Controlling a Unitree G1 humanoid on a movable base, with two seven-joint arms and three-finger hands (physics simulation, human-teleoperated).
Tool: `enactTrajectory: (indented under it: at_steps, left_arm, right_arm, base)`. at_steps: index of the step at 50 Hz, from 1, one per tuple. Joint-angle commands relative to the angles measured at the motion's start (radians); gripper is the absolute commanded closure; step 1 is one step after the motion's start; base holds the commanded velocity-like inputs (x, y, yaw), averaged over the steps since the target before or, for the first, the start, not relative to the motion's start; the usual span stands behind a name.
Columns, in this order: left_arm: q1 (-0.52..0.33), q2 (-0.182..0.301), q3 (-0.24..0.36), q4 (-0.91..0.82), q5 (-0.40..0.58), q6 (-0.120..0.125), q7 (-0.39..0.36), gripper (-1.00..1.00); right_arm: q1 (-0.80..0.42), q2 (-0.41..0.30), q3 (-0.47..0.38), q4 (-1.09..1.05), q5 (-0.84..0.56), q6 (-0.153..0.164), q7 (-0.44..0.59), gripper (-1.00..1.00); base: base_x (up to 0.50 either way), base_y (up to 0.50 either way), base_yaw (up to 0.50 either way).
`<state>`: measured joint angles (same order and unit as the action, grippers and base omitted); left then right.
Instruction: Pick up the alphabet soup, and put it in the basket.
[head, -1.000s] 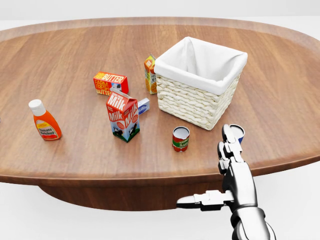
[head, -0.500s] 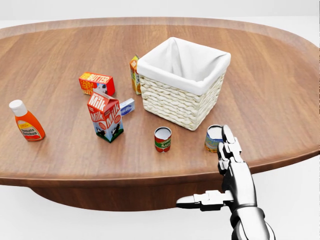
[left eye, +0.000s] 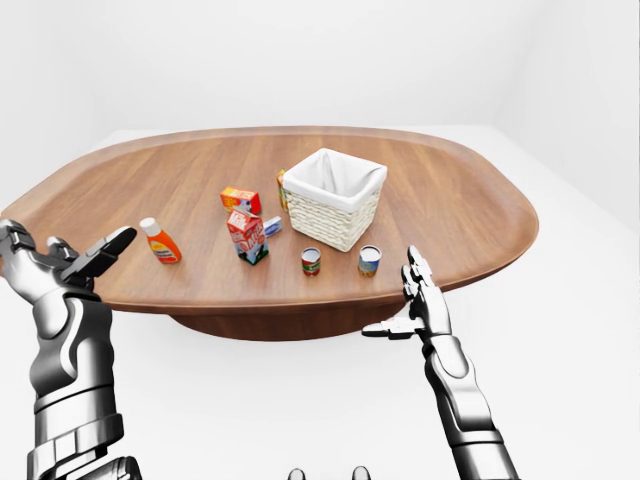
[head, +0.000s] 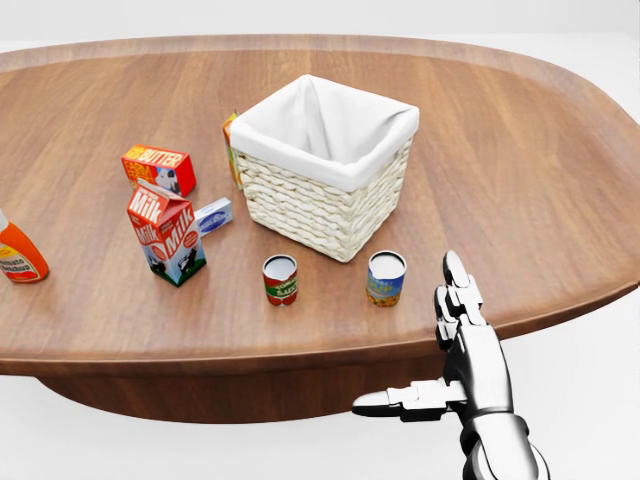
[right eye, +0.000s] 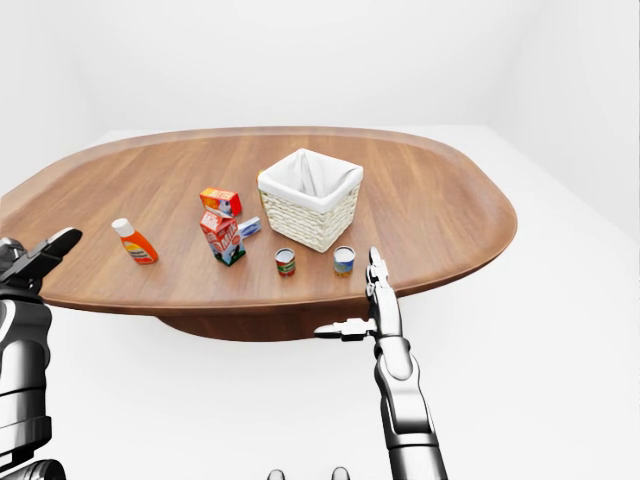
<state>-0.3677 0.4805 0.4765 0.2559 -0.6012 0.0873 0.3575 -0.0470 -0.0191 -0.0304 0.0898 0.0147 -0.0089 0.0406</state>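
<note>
- The fingers of the left hand (left eye: 62, 262) are spreading wide at the left edge of the left-eye view, gripping nothing; the fingers of the right hand (head: 462, 345) are stretching out straight with the thumb sticking sideways, also gripping nothing, just below the tabletop (head: 520, 150) rim in the head view.
- One ketchup bottle (left eye: 160, 241) is standing furthest left among the things in the left-eye view.
- One butter box (head: 158, 168) is lying above one milk carton (head: 166, 233), with a small blue-and-white box (head: 213, 215) just beside the carton.
- One orange carton (head: 231, 150) is peeking out from behind the left side of the basket.
- One woven basket (head: 320, 190) with a white cloth lining is sitting mid-tabletop; nothing is showing inside it.
- Two cans are standing below the basket in the head view: a red-labelled can (head: 280, 279), then the alphabet soup (head: 385, 278) with its blue and yellow label, near the right fingertips but apart from them.
</note>
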Motion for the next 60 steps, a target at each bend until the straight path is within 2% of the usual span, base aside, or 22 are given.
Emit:
enactTrajectory:
  at_steps: [1,9,11,12,15,16,21,27,28,35,41,49,59,60]
  left_arm:
    - [-0.001,0.0,-0.004,0.011,0.002,0.0,-0.007,-1.0]
    - [-0.007,-0.004,-0.01,0.029,0.009,0.0,-0.014,-1.0]
    - [-0.006,-0.005,-0.01,0.028,0.01,0.0,-0.014,-1.0]
    - [-0.005,-0.005,-0.01,0.027,0.01,0.0,-0.013,-1.0]
    - [-0.005,-0.005,-0.01,0.027,0.01,0.0,-0.013,-1.0]
    - [-0.004,-0.005,-0.01,0.025,0.01,0.0,-0.013,-1.0]
    - [0.004,-0.005,-0.006,0.005,0.007,0.0,-0.009,-1.0]
    - [0.006,-0.007,-0.005,0.004,0.009,0.0,-0.011,-1.0]
    - [0.008,-0.007,-0.004,0.001,0.009,0.0,-0.011,-1.0]
    - [0.005,-0.007,-0.004,0.004,0.011,0.0,-0.011,-1.0]
    - [0.005,-0.009,-0.005,0.006,0.014,0.0,-0.011,-1.0]
    - [0.009,-0.009,-0.001,-0.009,0.012,0.0,-0.008,-1.0]
    - [0.005,-0.01,-0.006,0.006,0.018,0.0,-0.014,-1.0]
    - [0.005,-0.01,-0.006,0.008,0.018,0.0,-0.014,-1.0]
  right_arm:
    - [0.002,0.001,0.002,-0.006,-0.002,0.004,-0.001,-1.0]
    - [-0.006,-0.002,-0.003,0.016,0.001,-0.009,0.002,-1.0]
    - [-0.003,-0.001,-0.003,0.01,0.001,-0.007,0.001,-1.0]
    - [0.004,0.002,0.003,-0.014,-0.002,0.011,-0.002,-1.0]
    - [0.004,0.002,0.003,-0.014,-0.002,0.012,-0.002,-1.0]
    - [-0.002,-0.001,-0.001,0.007,-0.002,-0.001,0.0,-1.0]
    - [-0.006,-0.002,-0.002,0.021,-0.004,-0.011,0.0,-1.0]
    - [-0.003,-0.001,0.001,0.008,-0.011,0.002,-0.006,-1.0]
    - [0.0,0.0,0.005,-0.007,-0.017,0.016,-0.009,-1.0]
    - [-0.007,-0.002,-0.001,0.019,-0.011,0.0,-0.004,-1.0]
    - [0.001,0.0,0.0,-0.001,-0.01,0.015,-0.005,-1.0]
    - [-0.003,-0.003,-0.003,0.02,-0.009,-0.003,-0.001,-1.0]
    - [0.008,-0.001,-0.004,-0.007,-0.006,0.025,-0.008,-1.0]
    - [0.001,-0.002,-0.008,0.018,-0.002,0.007,-0.005,-1.0]
  base:
    - [0.0,-0.22,0.0]
    - [0.0,-0.23,0.0]
    - [0.0,-0.23,0.0]
    - [0.0,-0.23,0.0]
    - [0.0,-0.23,0.0]
    - [0.0,-0.23,0.0]
    - [0.0,-0.08,0.0]
    - [0.0,0.0,0.0]
    - [0.0,0.0,0.0]
    - [0.0,0.0,0.0]
    - [0.0,0.0,0.0]
    - [0.0,0.0,0.0]
    - [0.17,0.0,0.0]
    - [0.21,0.0,0.0]
